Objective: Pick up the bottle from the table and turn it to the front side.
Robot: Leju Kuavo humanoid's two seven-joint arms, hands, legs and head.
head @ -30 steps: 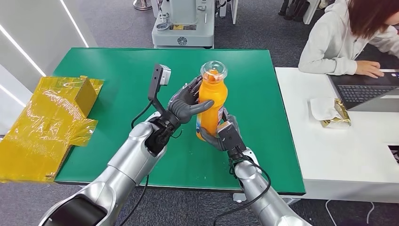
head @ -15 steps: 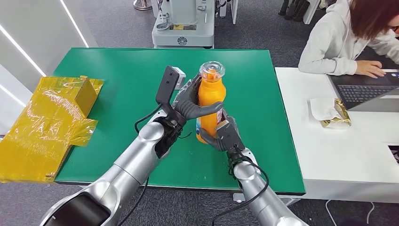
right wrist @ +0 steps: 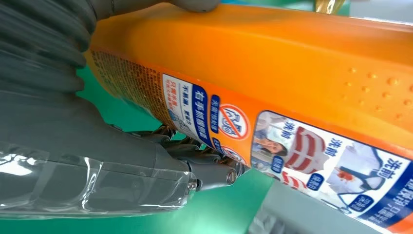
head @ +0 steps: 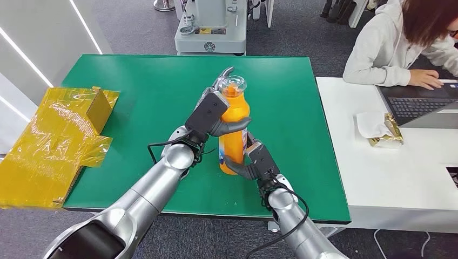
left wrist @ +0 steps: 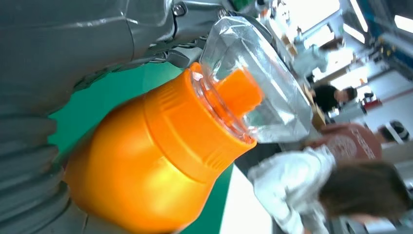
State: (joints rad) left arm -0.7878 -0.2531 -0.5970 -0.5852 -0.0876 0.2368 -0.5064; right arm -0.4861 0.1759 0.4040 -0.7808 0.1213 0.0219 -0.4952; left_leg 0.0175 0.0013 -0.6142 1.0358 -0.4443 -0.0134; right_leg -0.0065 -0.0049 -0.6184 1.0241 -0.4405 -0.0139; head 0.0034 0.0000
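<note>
Left hand (head: 213, 113) open at the orange bottle's (head: 233, 129) upper body; right hand (head: 254, 160) clasping its base, mid green table (head: 135, 97). Risk: with only the right hand gripping, could slip or tip. Open green all around; yellow wrapping (head: 54, 140) far left, white table (head: 389, 172) right.

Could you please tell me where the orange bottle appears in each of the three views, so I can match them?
Head view: orange bottle at centre, between both hands.
Left wrist view: its shoulder and clear cap fill the middle.
Right wrist view: its labelled body spans the frame.
Shared landmark: the green table.
</note>
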